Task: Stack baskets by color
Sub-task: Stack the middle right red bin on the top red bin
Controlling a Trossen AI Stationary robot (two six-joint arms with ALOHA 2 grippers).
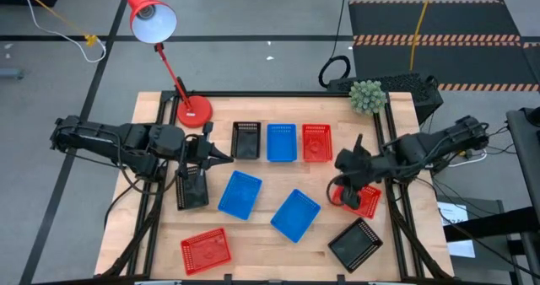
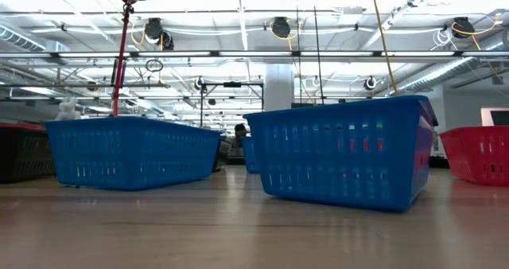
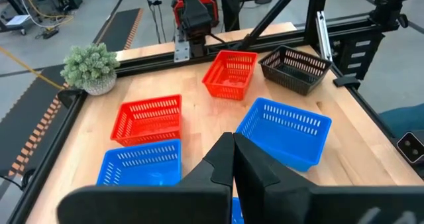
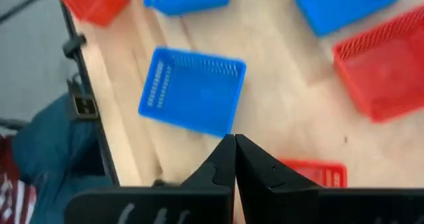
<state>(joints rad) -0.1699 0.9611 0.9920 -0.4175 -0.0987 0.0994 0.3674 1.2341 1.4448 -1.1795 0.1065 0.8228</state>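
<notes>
Wood table (image 1: 278, 247) w/ nine baskets: black (image 1: 245, 140), blue (image 1: 282, 142), red (image 1: 316, 142) in a back row; rest scattered. Left gripper (image 1: 221, 156) clenched, empty, just beside black basket (image 1: 192, 188). Right gripper (image 1: 341, 161) clenched, empty, over red basket (image 1: 364, 201).

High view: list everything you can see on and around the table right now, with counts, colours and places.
Black baskets: three; one in the back row, one under the left arm, one at the front right corner.
Blue baskets: three; one mid back row, two tilted at table centre.
Red baskets: three; one in the back row, one front left, one under the right arm.
Desk lamp: one, red, back left corner.
Small plant: one, green, back right corner.
Left pincer: shut, above the left black basket.
Right pincer: shut, above the right red basket.
</notes>
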